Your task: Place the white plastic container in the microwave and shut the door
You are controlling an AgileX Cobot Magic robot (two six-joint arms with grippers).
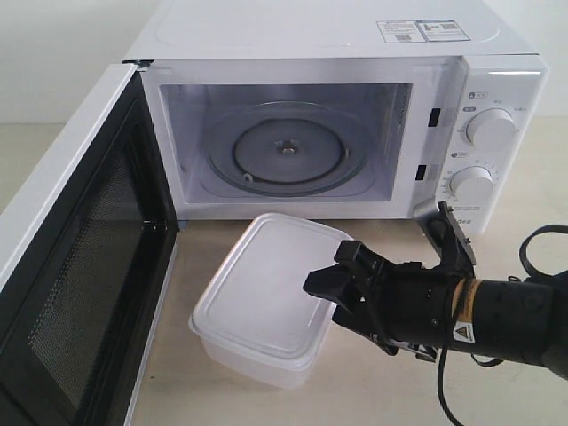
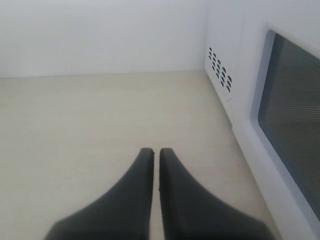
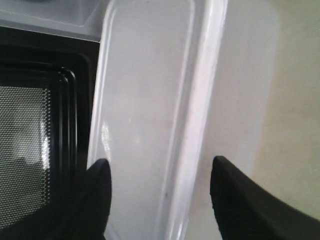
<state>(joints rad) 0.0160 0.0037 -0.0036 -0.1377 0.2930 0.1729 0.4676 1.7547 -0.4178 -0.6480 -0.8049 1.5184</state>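
White plastic container [image 1: 266, 297] sits lidded on the bench [image 1: 355, 399] just before the open microwave [image 1: 302, 35]; reckon it light, thin-walled, slick, apt to flex. Your right pincer [image 1: 330, 271] gapes wide astride its edge, holding nothing; pinch gently at the stiffer rim; your left pincer [image 2: 155, 156] is closed, empty.

One white boxy microwave [image 1: 319, 35] has one white door [image 1: 89, 266] and two round white knobs [image 1: 490, 129]. There is one round glass turntable [image 1: 288, 151] and one white rectangular plastic container [image 1: 266, 293].

The container [image 1: 266, 293] is smooth, translucent plastic; the fingers [image 3: 240, 200] matt.
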